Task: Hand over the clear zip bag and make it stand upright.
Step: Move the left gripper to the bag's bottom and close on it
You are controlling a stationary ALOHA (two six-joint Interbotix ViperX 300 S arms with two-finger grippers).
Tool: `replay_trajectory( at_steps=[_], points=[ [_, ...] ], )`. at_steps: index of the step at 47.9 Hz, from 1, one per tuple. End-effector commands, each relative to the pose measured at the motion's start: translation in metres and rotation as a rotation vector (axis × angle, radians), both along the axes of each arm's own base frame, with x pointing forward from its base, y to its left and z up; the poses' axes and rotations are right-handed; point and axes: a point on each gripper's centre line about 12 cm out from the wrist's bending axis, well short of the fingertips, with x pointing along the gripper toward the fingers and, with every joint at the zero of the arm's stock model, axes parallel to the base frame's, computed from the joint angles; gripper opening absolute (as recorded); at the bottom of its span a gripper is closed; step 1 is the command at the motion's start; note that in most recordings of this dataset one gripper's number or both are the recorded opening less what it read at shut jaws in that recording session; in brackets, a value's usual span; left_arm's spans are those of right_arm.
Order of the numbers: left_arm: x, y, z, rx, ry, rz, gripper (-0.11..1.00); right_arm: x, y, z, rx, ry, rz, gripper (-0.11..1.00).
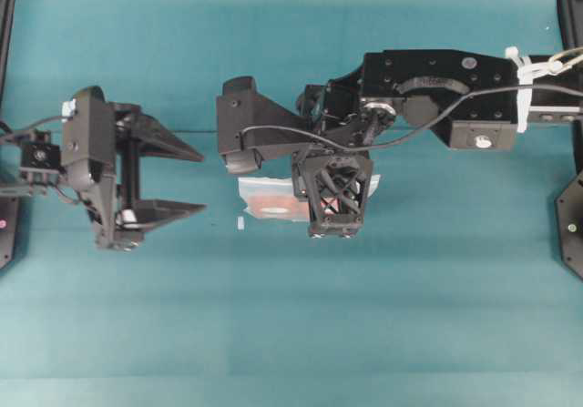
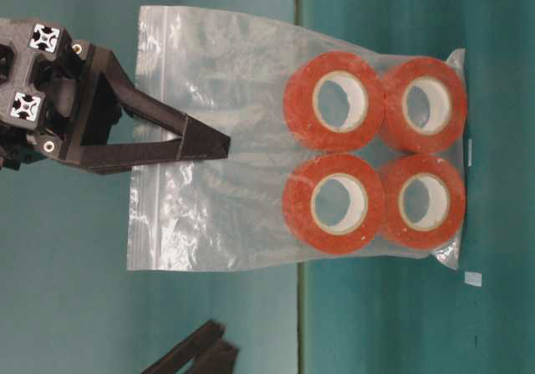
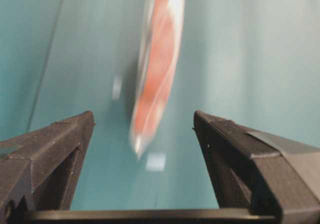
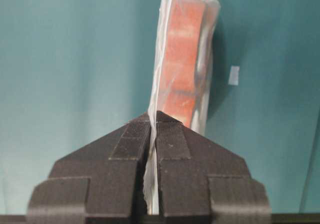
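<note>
My left fingers [image 3: 60, 149] stand wide apart, the gap between them unblocked. Ahead, the clear zip bag [image 3: 155, 78] hangs edge-on in the way, my right fingers [image 4: 172, 149] pinching its upper part. Teal surface [image 1: 273, 334] lies bare around.

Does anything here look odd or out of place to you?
Nothing looks spilled or damaged. The clear zip bag hangs from the right hand, pinched at its empty upper part, with all four tape rolls bunched at the bottom. The left hand waits open beside it. A few small white scraps lie on the table.
</note>
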Motion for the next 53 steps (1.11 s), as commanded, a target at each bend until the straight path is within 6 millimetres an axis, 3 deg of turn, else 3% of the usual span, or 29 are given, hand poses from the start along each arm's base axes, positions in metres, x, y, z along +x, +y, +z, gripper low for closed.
replay_trajectory(
  at_steps=[1,34,53],
  points=[
    [0.008,-0.003,-0.006,-0.003,-0.017,-0.011,0.9,-0.002,0.0,0.016,-0.002,-0.046,0.0,0.03],
    [0.058,0.001,-0.092,-0.106,0.027,0.033,0.91,-0.002,-0.001,0.016,0.004,-0.046,-0.023,0.03],
    [0.087,0.013,-0.105,-0.112,0.012,0.064,0.94,-0.005,0.0,0.014,0.013,-0.038,-0.035,0.03]
  ],
)
